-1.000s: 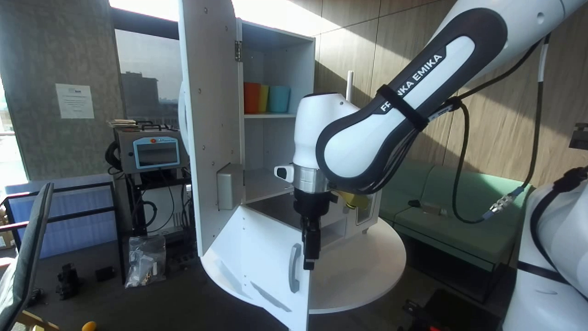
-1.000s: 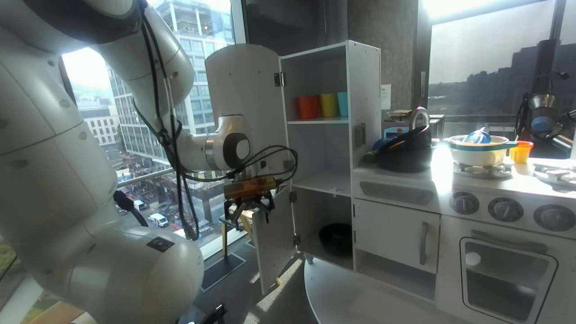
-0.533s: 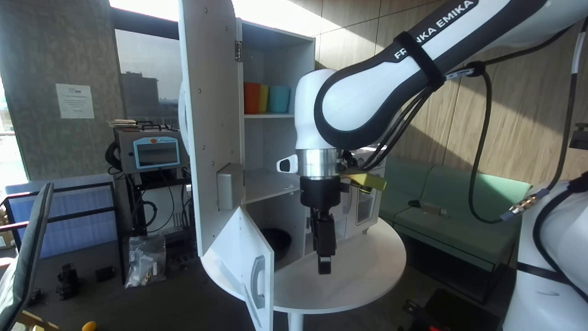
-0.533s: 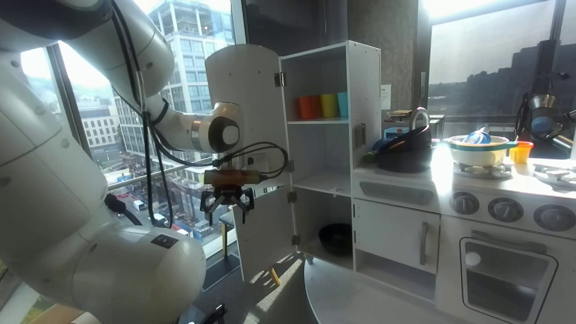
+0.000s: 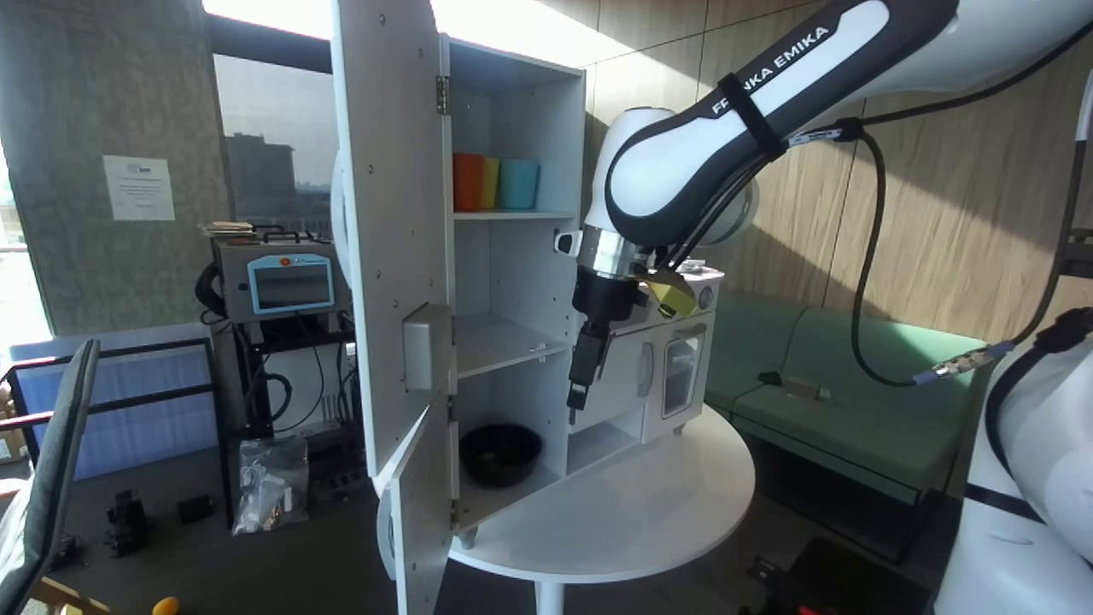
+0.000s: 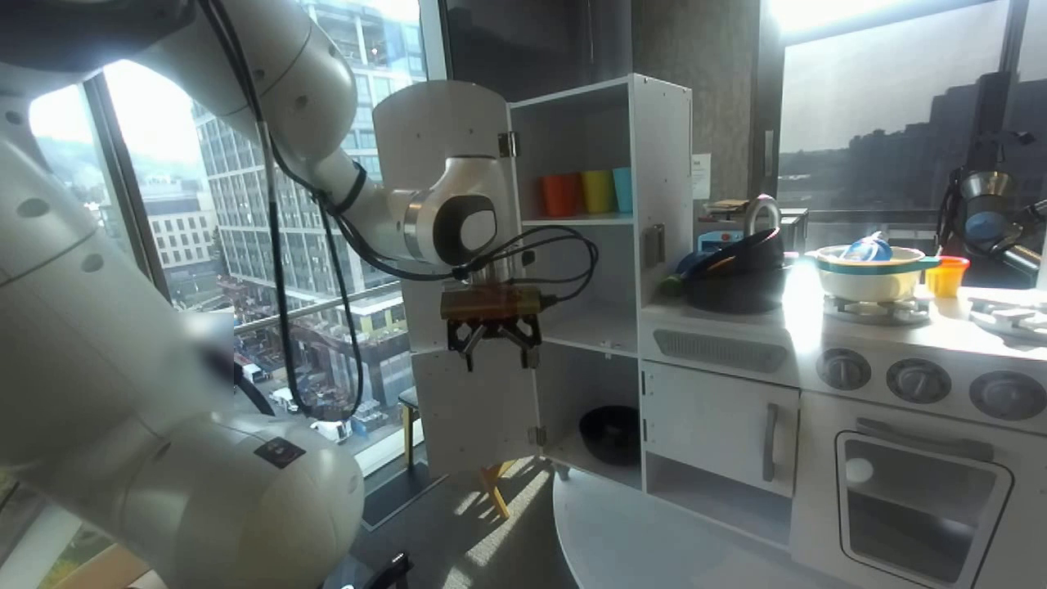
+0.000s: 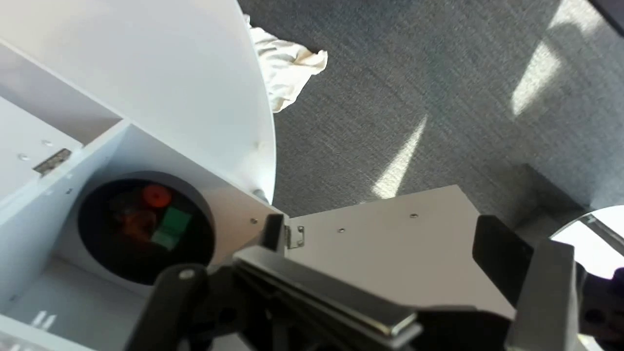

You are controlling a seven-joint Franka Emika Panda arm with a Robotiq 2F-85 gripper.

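Note:
My gripper is open and empty, its fingers wide apart in the wrist view. It hangs tilted in front of the tall white cabinet; it also shows in both exterior views. The lower cabinet door stands wide open, and its inner face shows behind the gripper. In the wrist view the door lies beyond the fingers; whether they touch it, I cannot tell. A black bowl sits in the lower compartment. In the wrist view the bowl holds red and green items.
The tall upper door stands open. Orange, yellow and blue cups stand on the upper shelf. The toy stove adjoins the cabinet, with a white pot and black pans on top. A round white table bears both.
The lower door has swung much wider open, uncovering the bowl. My gripper has moved away from the door's handle edge, risen, tilted and come nearer the cabinet.

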